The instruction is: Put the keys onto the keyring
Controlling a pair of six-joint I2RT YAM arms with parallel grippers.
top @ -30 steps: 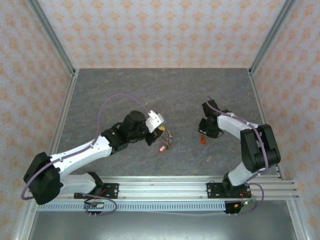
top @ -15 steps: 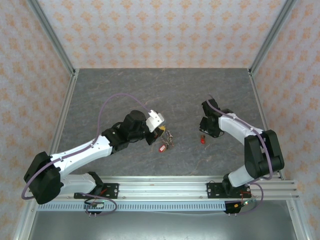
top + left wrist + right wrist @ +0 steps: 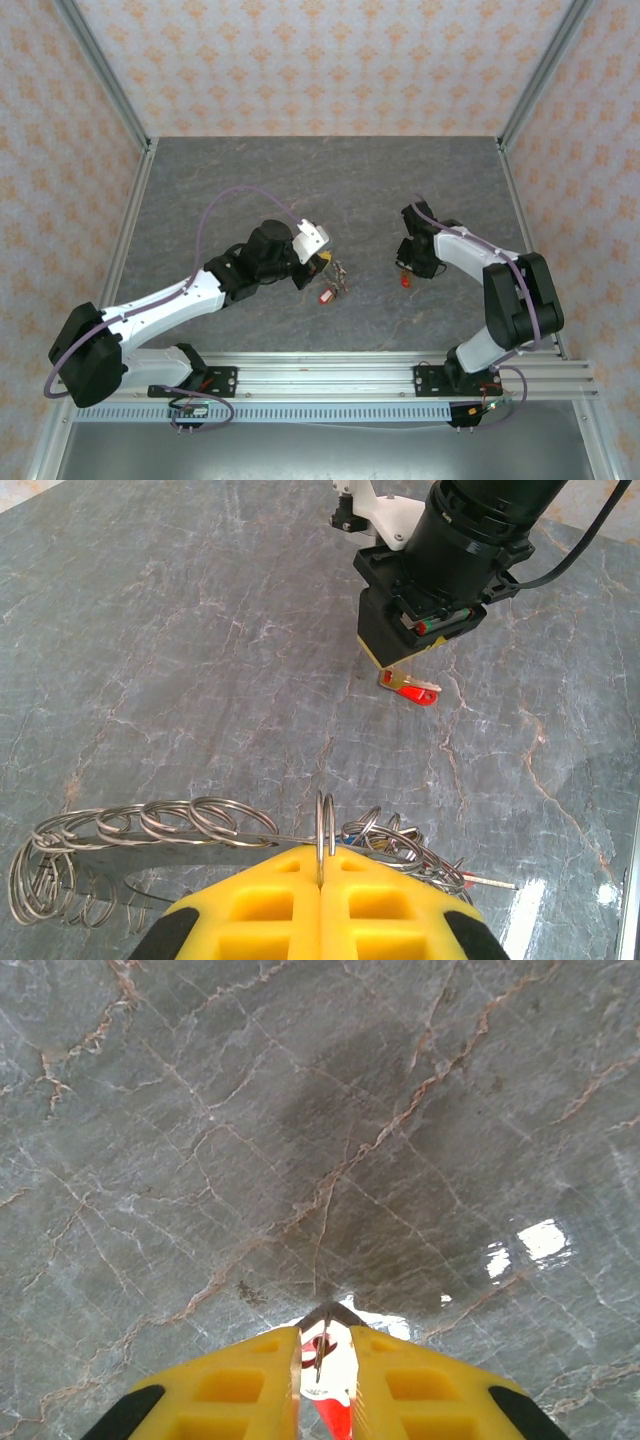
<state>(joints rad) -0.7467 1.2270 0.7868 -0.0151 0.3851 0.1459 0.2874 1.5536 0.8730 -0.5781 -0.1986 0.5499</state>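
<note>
Keys (image 3: 338, 272) hang in a small loose bunch from the held keyring in the top view, just beside the left gripper (image 3: 316, 262). The right gripper (image 3: 405, 268) is well apart to the right, low over a single red key (image 3: 404, 281).

From the left wrist, the left gripper's yellow fingers (image 3: 250, 900) are pressed fully together on the keyring (image 3: 215, 815). One wire loop stands up from the seam between them, and the other loops trail to either side over the table. Beyond, the right gripper points straight down with the red key at its tips.

From the right wrist, the fingers (image 3: 230, 1385) stand a sliver apart with the red key lying in the gap, not yet pinched, metal end forward. It is still on the table, not yet lifted.

My judgement of the risks: the pinch will be on a thin, slick tag right at the fingertips, so the key could twist or slip out on the way across. The held wire could also pivot in the left fingers when the key pushes against it. The keys hanging from the ring may snag.
</note>
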